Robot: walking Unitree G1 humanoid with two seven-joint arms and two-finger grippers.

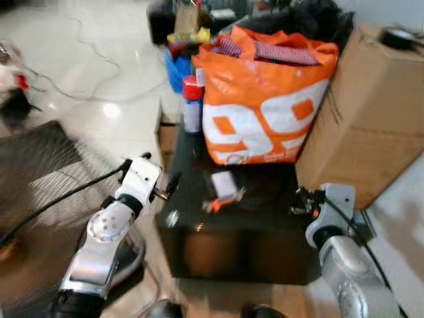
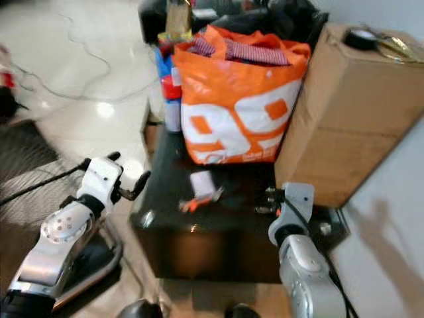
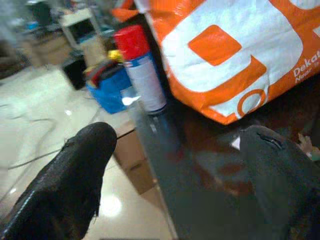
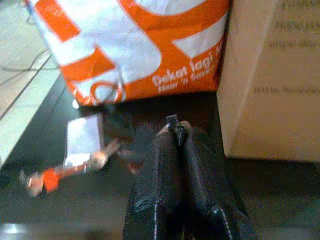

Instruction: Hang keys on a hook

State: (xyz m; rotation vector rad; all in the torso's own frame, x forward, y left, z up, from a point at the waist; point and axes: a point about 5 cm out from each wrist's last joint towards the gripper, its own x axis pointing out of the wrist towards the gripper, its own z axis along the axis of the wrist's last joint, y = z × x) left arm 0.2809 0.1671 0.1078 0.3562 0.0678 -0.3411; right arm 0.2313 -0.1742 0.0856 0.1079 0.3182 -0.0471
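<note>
Still early in the job: keys (image 4: 65, 170) lying flat on the dark table (image 1: 265, 225), not picked up, with no hook to be seen anywhere. Keys with an orange tag, beside a small white card (image 1: 224, 183), just in front of the big orange bag (image 1: 265, 99) at the back of the table. All of the work left: grab the keys, find a hook, hang them up.

Right gripper (image 4: 176, 131) low over the table, near the keys but not touching, fingers squeezed tight together with nothing between them. Must spread before any grab. Left gripper (image 3: 170, 175) off the table's left edge, fingers (image 3: 70, 175) wide apart and holding nothing.

Not much room on the table. Orange bag close behind the keys, brown box (image 1: 377, 106) right beside the table on the right, spray can (image 1: 192, 106) with a red cap at the back left corner. Best way in: from the front edge, open and free. Careful near the left edge, straight drop to the shiny floor (image 1: 79, 79).
</note>
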